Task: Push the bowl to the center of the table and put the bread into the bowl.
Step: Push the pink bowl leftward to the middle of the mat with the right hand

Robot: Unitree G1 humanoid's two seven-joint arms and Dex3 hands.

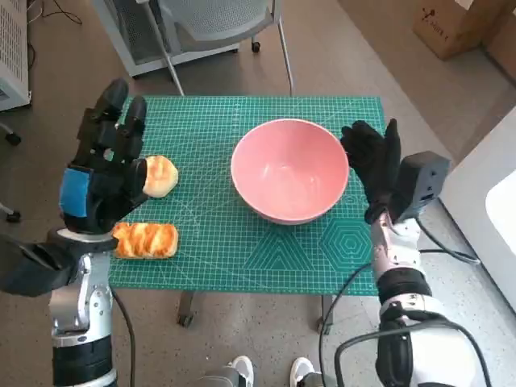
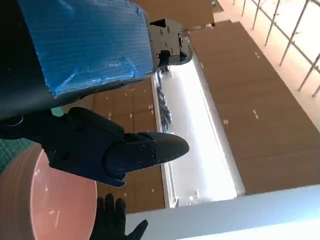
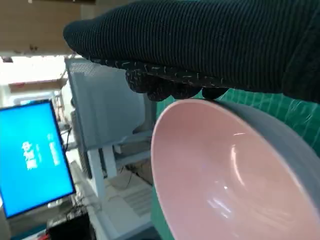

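Observation:
A pink bowl (image 1: 290, 170) stands empty on the green cutting mat (image 1: 266, 242), slightly right of the table's middle. My right hand (image 1: 375, 165) is flat against the bowl's right rim, fingers straight, holding nothing. The bowl (image 3: 225, 175) fills the right wrist view under the glove (image 3: 200, 45). Two breads lie at the mat's left: a round bun (image 1: 160, 175) and a braided pastry (image 1: 147, 239). My left hand (image 1: 105, 173) hovers raised over them with fingers spread, partly hiding the bun. The left wrist view shows the bowl (image 2: 50, 200) and the right hand (image 2: 112, 220) beyond it.
A grey office chair (image 1: 218, 24) stands behind the table's far edge. A cardboard box (image 1: 463, 24) sits on the floor at the far right. White furniture (image 1: 492, 201) is close to the table's right side. A person's shoes (image 1: 270, 372) show below the near edge.

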